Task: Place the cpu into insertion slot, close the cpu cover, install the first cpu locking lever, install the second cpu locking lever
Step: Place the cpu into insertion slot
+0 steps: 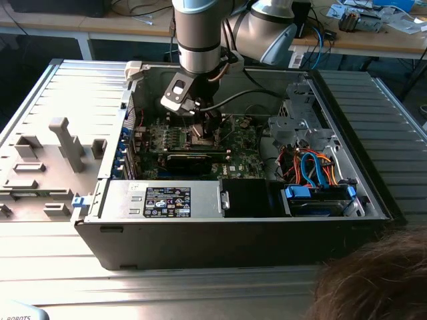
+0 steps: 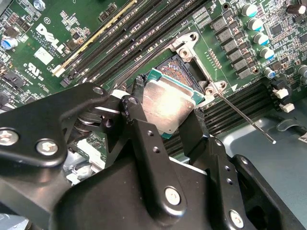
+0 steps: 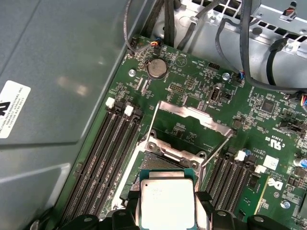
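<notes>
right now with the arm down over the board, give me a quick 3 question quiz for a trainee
1. True or false: the gripper is shut on the cpu.
2. The cpu cover is: A) closed flat over the insertion slot; B) swung open, standing up off the slot.
3. Fill in (all or part): in the second wrist view the cpu hides ____ of the slot.

Key: 1 true; 2 B; 3 part.

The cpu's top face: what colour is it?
Pale silvery metal, green-rimmed; the cpu shows best in the first wrist view.
</notes>
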`<state>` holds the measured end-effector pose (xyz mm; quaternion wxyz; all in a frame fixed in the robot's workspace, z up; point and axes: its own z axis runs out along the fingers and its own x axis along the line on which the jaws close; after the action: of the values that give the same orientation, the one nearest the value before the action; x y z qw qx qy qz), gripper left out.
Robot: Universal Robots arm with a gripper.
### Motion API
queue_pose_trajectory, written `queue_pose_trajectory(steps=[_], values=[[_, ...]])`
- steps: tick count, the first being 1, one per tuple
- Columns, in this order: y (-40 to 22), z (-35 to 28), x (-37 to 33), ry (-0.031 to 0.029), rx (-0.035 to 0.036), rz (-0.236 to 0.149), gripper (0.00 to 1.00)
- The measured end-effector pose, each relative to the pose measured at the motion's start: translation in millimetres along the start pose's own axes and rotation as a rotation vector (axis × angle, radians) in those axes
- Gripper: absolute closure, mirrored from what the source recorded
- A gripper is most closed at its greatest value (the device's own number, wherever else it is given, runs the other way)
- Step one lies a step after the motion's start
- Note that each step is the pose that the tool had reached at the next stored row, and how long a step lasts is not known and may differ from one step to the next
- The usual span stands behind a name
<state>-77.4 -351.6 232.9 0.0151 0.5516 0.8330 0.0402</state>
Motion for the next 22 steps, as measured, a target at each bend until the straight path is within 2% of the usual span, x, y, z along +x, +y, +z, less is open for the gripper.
queue_pose_trajectory(steps=[22], values=[[-0.1, 0.7, 0.0, -0.0025, -0.0006, 0.030, 0.46]])
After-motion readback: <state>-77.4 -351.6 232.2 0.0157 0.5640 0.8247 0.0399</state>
